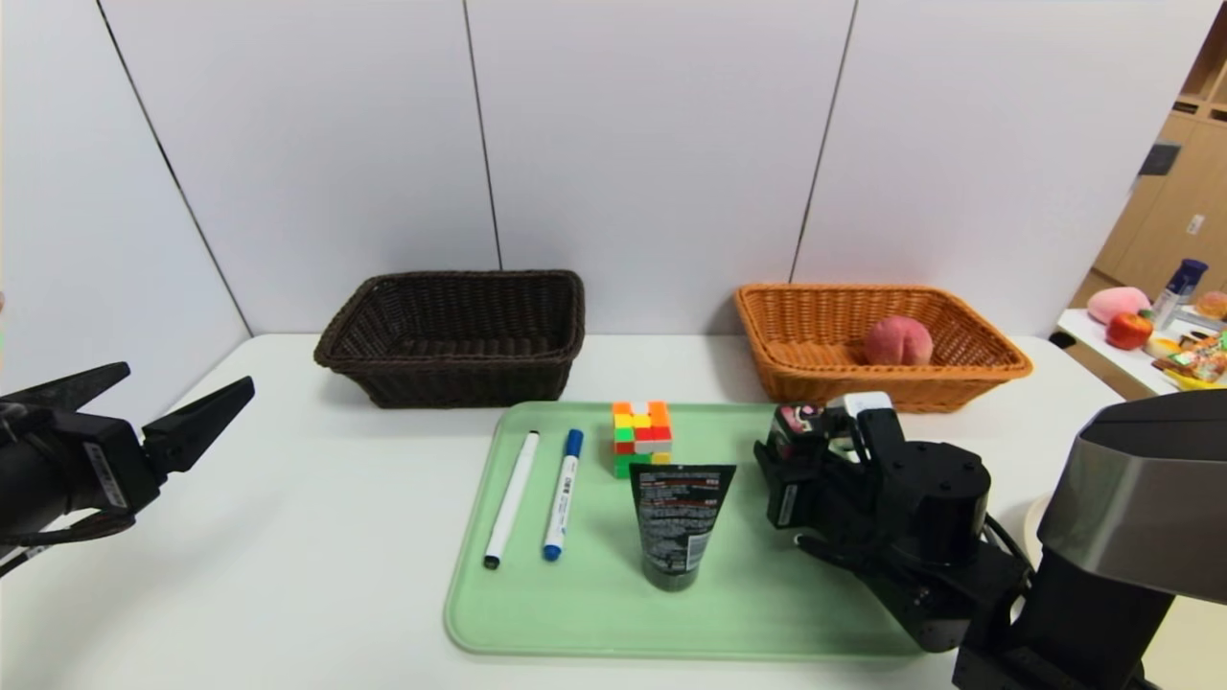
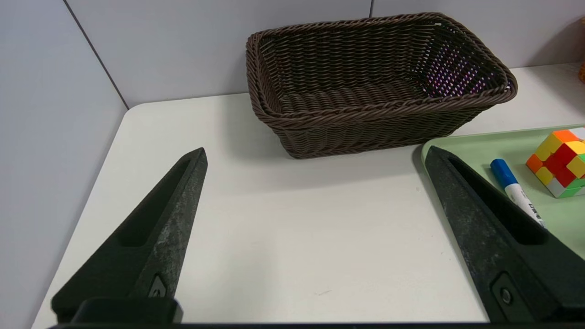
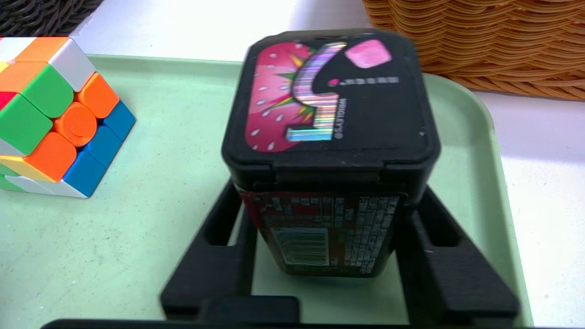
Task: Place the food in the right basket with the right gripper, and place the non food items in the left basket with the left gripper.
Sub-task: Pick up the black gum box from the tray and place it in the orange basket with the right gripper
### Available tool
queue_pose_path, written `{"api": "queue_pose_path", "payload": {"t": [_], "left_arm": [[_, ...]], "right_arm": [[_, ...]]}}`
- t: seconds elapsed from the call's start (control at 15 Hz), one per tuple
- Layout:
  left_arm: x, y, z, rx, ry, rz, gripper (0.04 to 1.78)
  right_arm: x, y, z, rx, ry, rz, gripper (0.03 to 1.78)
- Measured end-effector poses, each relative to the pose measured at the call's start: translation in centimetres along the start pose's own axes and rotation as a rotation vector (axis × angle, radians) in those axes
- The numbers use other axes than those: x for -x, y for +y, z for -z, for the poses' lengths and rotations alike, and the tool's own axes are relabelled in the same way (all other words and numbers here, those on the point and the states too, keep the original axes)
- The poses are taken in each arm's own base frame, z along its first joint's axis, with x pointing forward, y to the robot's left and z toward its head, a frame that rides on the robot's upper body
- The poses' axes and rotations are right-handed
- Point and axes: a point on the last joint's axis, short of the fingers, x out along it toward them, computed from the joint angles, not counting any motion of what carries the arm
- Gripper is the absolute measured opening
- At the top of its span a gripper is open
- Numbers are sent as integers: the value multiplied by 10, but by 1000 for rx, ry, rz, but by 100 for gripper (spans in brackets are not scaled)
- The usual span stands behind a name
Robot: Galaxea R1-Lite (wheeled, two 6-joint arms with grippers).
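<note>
the dark container with its pink-and-white label stands upright on the right part of the pale green tray, just in front of the orange basket. the right gripper is low over the tray with its jaws on either side of the container's lower body, pressed against its two sides in the right wrist view, so it is clamped on the container. the container's base looks to be at tray level; whether it is lifted cannot be told. the peach lies inside the orange basket, toward its right half. on the tray, left of the container, the black tube stands cap down, the puzzle cube sits just behind it, and the blue-capped marker and the black-capped marker lie side by side, near each other but apart, farther left. the dark brown basket sits at the back left of the white worktop, off the tray and well apart from the orange one. the left gripper hangs over the worktop's left side, away from the tray, with its jaws wide apart and nothing between them.
</note>
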Motion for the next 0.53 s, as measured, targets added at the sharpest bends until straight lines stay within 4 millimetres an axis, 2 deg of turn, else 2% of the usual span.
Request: {"api": "queue_pose_path", "payload": {"t": [0.07, 0.53], "left_arm": [[0, 0, 0, 0, 2, 1, 169], [0, 0, 1, 0, 5, 3, 169]], "right_arm": [[0, 0, 0, 0, 1, -1, 74], [5, 4, -2, 10, -5, -15, 74]]}}
